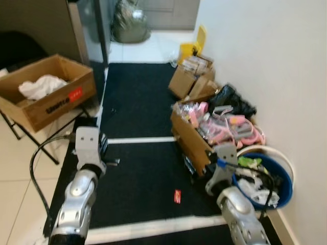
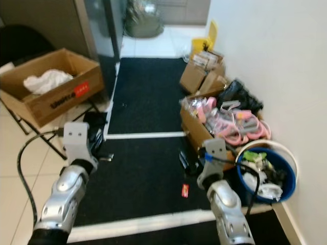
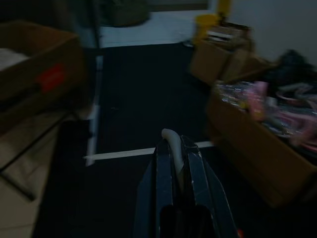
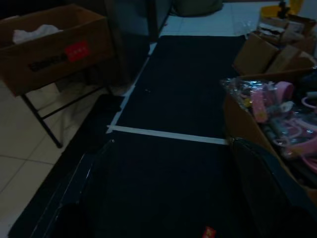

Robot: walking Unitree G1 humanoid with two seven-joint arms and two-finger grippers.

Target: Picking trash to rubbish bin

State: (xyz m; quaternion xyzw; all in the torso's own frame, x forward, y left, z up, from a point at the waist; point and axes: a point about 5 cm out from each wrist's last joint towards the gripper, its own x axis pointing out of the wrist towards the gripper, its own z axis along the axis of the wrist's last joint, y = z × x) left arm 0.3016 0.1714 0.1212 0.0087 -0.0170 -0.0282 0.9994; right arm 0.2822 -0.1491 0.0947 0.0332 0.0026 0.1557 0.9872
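Note:
A small red wrapper (image 1: 177,196) lies on the black mat (image 1: 138,102), just left of my right arm (image 1: 225,171). The blue rubbish bin (image 1: 287,188) stands by the wall at the right, with several scraps inside. In the right wrist view my right gripper (image 4: 173,198) is open, its fingers (image 4: 94,183) spread wide above the mat, and the red wrapper (image 4: 209,232) shows low between them. My left gripper (image 3: 177,144) is shut on a small pale scrap (image 3: 170,136) and hovers over the mat's left part.
A cardboard box (image 1: 186,135) of pink items stands beside the bin. Smaller boxes (image 1: 191,79) sit further along the wall. At the left, a box (image 1: 48,97) holding white cloth rests on a folding stand. White tape lines (image 1: 140,140) cross the mat.

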